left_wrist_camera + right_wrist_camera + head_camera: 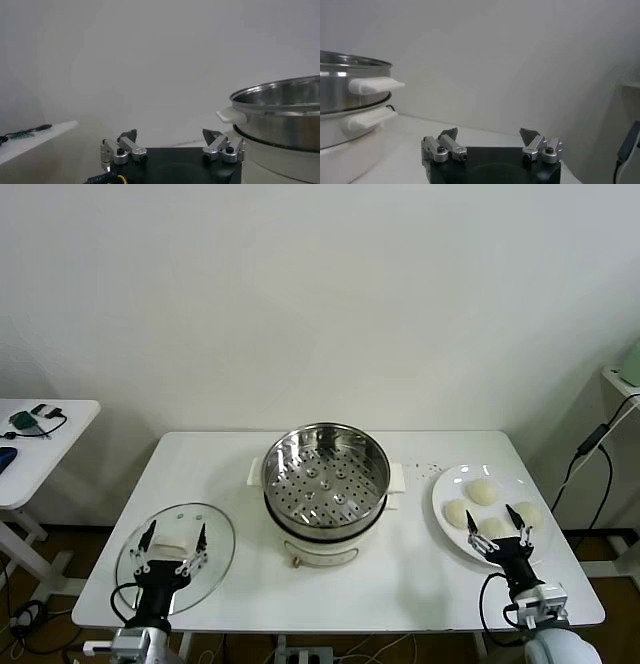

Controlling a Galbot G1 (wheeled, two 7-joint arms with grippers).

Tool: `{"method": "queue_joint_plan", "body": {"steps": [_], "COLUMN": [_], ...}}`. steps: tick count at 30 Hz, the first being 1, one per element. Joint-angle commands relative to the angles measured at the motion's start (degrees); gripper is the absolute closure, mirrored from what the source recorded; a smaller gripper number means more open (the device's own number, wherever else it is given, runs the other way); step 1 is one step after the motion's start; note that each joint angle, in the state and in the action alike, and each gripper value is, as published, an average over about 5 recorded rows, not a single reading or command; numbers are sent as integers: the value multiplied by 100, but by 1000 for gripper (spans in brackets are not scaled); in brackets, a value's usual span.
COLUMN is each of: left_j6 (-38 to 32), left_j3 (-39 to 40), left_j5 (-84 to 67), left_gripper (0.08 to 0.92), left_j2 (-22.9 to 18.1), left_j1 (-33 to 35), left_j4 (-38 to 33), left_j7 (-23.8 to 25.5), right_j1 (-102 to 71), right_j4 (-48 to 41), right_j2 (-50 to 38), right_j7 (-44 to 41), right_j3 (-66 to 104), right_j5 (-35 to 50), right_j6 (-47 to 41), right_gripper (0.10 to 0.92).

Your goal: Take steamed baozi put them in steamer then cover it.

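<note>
Stainless-steel steamer [326, 484] stands uncovered and unfilled mid-table; nothing has yet been loaded.

Four steamed baozi [484, 492] are seen on the white plate [447, 490] at right, the glass cover [176, 554] flat on the table [420, 574] at left. Left gripper [174, 540] and right gripper [498, 525] are held apart, empty, so every step remains.

No legible text, label, brand, number or sign is found in any view; the steamer [326, 484] carries only a small round knob on its white base, with no readable marking; nothing can be read on the cover [176, 556].
</note>
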Motion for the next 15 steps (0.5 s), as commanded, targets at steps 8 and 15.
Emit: {"method": "queue_joint_plan", "body": {"steps": [8,15], "left_j6": [-38,-20], "left_j3": [205,223], "left_j5": [-35,-61], "left_gripper": [177,177], "left_j2": [61,76], "left_j1": [104,69], "left_j4": [-78,-20], "left_j7": [-98,-83], "right_j1": [1088,3096], "right_j4": [-977,-2014], "right_j2": [-2987,-3771], "right_j7": [-2619,-4270], "right_j3": [-671,-2344], "right_j5": [-680,-1596], "right_j6": [-793,-570], "right_gripper": [203,203]}}
